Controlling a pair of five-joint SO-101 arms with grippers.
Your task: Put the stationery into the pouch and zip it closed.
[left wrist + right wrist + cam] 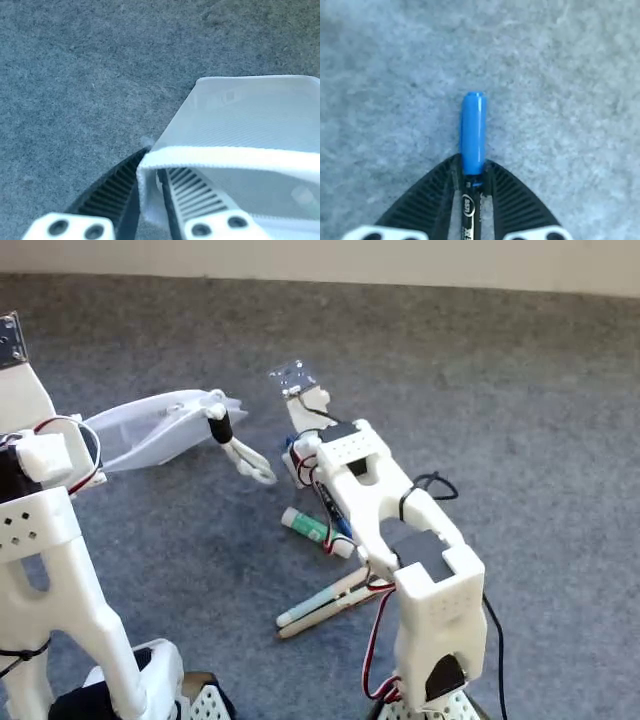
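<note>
Left gripper [152, 167] pinches rim of soft, floppy mesh pouch [250, 115]. Right gripper [472, 169] clamps blue-capped pen [472, 130] by barrel, over grey carpet [570, 75] near pouch; pen light, rigid, likely slippery.

Fixed high camera looks down over the grey carpet [520, 360]; wrist cameras sit close behind the left gripper [152, 167] and right gripper [471, 165], facing the carpet, sharing the pouch [150, 435] and blue pen [472, 125] with it
</note>
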